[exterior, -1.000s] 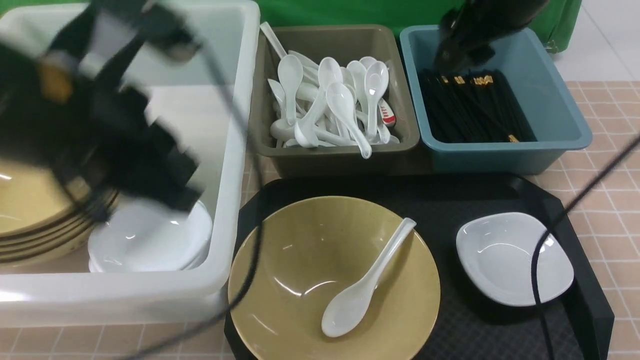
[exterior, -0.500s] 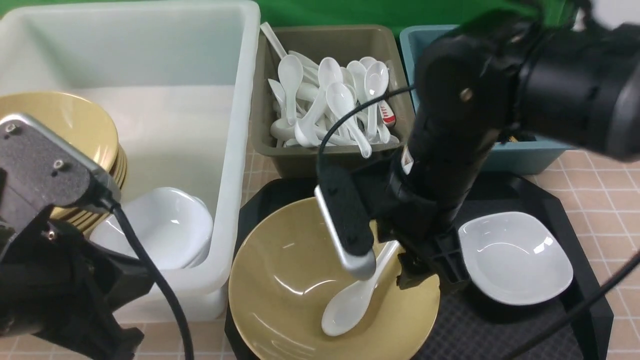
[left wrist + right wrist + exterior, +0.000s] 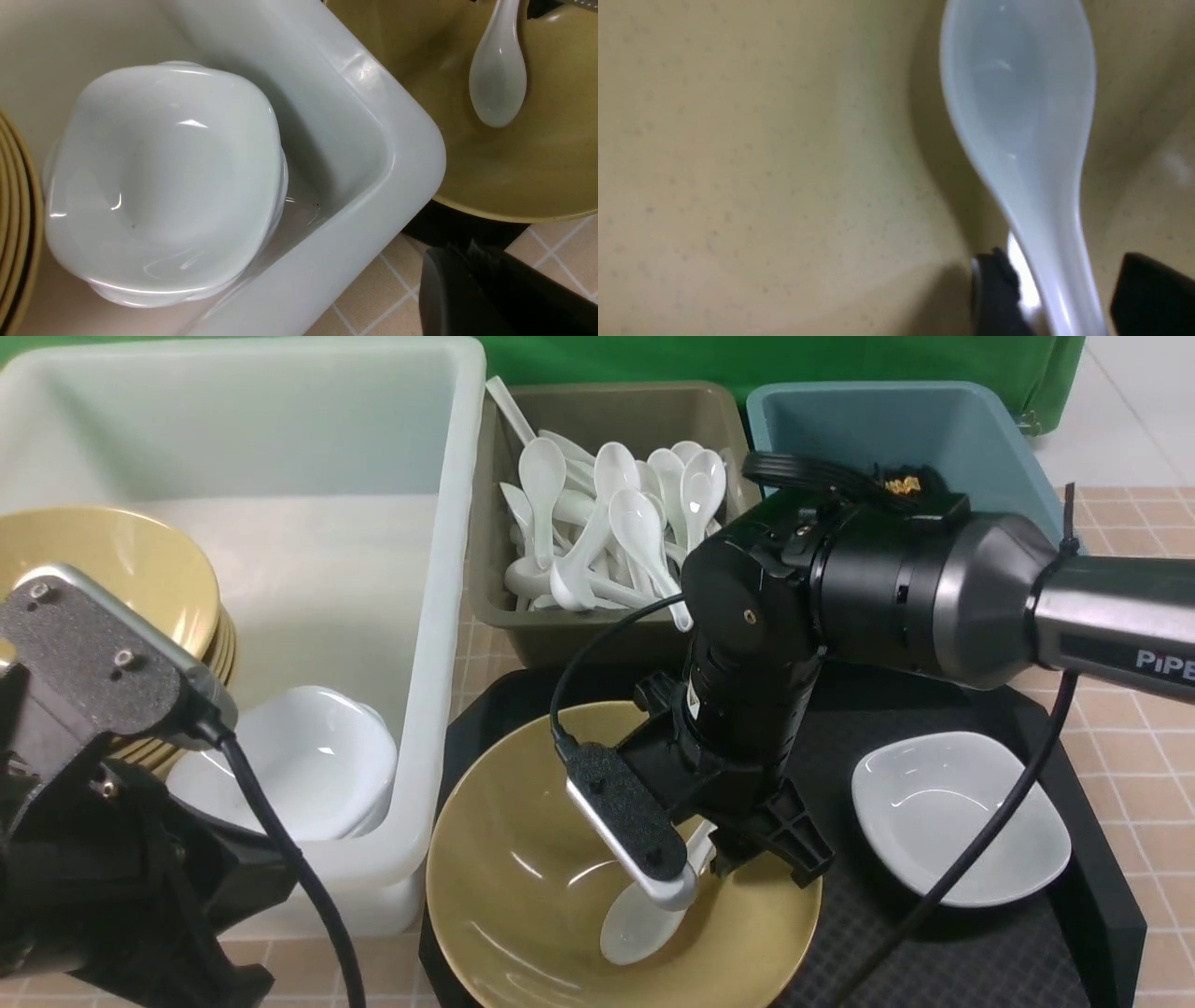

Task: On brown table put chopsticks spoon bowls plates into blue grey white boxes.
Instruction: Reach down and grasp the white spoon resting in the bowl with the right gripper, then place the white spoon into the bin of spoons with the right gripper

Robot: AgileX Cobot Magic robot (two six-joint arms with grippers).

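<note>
Stack of white plates (image 3: 163, 186) sits in the corner of the white tub (image 3: 397, 158), w/ rims of stacked tan bowls (image 3: 11, 224) just beside it at the frame edge. Outside the tub, right by that corner, another tan bowl (image 3: 537, 177) w/ a white spoon (image 3: 497, 79) lying in it. Black tray (image 3: 453, 228) under that bowl, tiled brown table (image 3: 369, 298) alongside.

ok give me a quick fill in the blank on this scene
1. The loose spoon lies in the tan ____ on the black tray.
2. The olive-grey box holds a heap of white ____.
3. The right gripper has its jaws either side of the loose spoon's ____.
Missing: bowl; spoons; handle
</note>
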